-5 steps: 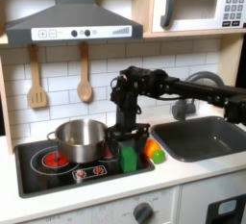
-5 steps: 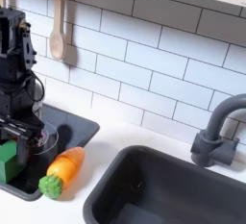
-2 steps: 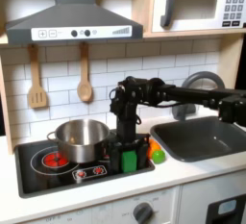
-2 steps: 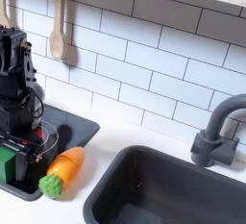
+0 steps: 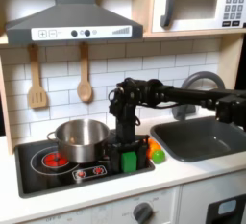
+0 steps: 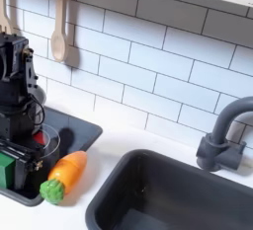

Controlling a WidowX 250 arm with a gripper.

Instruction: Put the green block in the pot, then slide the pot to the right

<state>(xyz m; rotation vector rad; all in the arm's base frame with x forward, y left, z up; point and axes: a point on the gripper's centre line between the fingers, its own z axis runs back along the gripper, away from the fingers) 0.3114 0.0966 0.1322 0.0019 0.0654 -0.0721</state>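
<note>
The green block point(image 5: 128, 159) stands on the black stovetop point(image 5: 38, 175) at its front right corner in the first exterior view, its upper part covered by my claw point(image 5: 126, 149). In the second exterior view the block point(image 6: 6, 167) sits at the left edge of the frame, partly cut off and partly behind the claw point(image 6: 18, 157).

Going from left to right in the first exterior view: a wooden spatula point(image 5: 36, 79) and a wooden spoon point(image 5: 85, 74) hang on the tiled wall. Below them the pot point(image 5: 79, 139) rests on the stovetop, left of the block and apart from it; I can see part of its inside. The claw is down over the block with its fingers at the block's sides. I cannot tell from either view whether the fingers press on the block or merely stand beside it, since the black parts merge with the dark stovetop. Just right of the block lies a toy vegetable point(image 5: 153, 151), orange with a green end, partly hidden behind the claw. The arm point(image 5: 183, 91) runs off to the right above the sink point(image 5: 207, 136).

In the second exterior view the toy vegetable point(image 6: 62, 176) lies on the white worktop point(image 6: 119, 135) just beside the stovetop's edge. The sink point(image 6: 168, 194) and a grey tap point(image 6: 222, 140) lie to the right, both cut off by the frame.
</note>
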